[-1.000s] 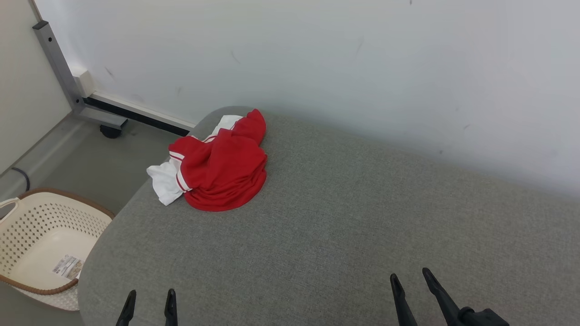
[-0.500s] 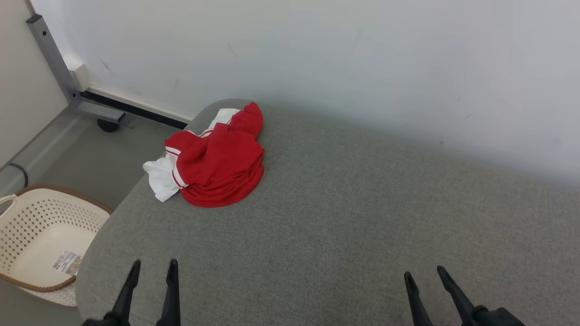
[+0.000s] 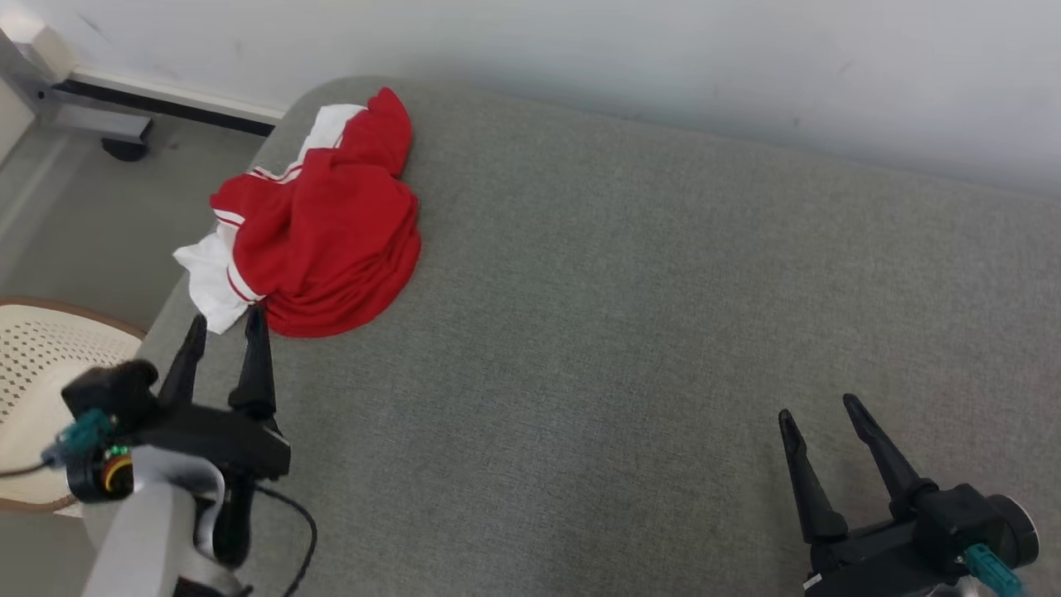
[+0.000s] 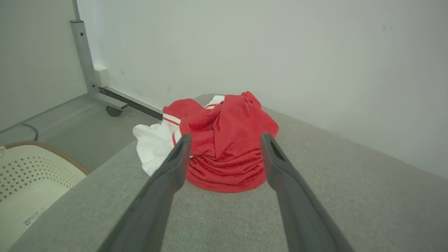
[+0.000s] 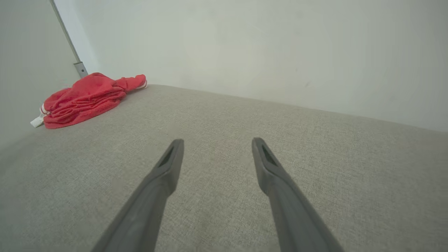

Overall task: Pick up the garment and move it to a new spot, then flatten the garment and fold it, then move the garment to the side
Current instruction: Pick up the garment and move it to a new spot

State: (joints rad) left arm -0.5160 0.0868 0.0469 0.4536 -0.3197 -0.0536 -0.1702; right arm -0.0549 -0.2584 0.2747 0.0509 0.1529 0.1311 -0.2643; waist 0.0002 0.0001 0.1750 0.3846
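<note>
A crumpled red garment with white trim and a white part lies at the far left end of a grey upholstered surface. My left gripper is open, its fingertips just short of the garment's near edge and apart from it. In the left wrist view the garment sits between and beyond the spread fingers of the left gripper. My right gripper stands open over bare fabric at the lower right, holding nothing. In the right wrist view the right gripper points along the surface, with the garment far to the left.
A cream perforated laundry basket with a brown rim stands on the floor left of the surface. A white wall runs along the far edge. A grey metal frame on a caster stands at the back left.
The head camera has tilted down and shifted. My left arm has reached forward, bringing its open fingers up to the garment's near edge. The right gripper has advanced a little. The garment lies as before.
</note>
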